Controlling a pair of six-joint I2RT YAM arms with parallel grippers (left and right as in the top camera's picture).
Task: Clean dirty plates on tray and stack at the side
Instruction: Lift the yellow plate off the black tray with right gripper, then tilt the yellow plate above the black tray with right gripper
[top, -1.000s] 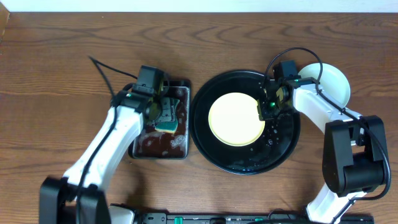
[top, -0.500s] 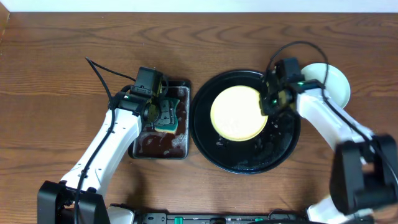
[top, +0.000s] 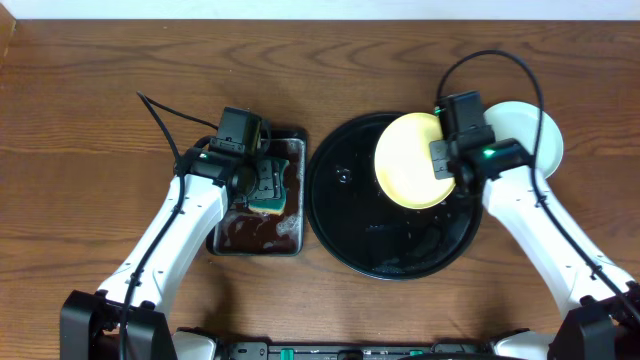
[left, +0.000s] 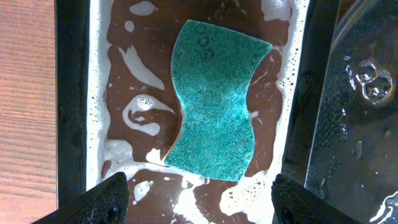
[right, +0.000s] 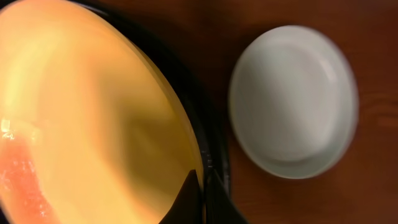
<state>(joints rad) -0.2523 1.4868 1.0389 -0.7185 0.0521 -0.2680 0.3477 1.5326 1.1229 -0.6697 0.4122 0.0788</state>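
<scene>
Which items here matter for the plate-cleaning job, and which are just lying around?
In the job:
black tray
yellow plate, gripped by the right gripper
white plate, beside the tray
green sponge
pan of soapy liquid

Just there:
black cables on the robot's arms

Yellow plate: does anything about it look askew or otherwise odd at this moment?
Yes. The yellow plate hangs tilted from the right gripper, which pinches its rim over the tray. An orange-red smear shows on it near one edge.
</scene>
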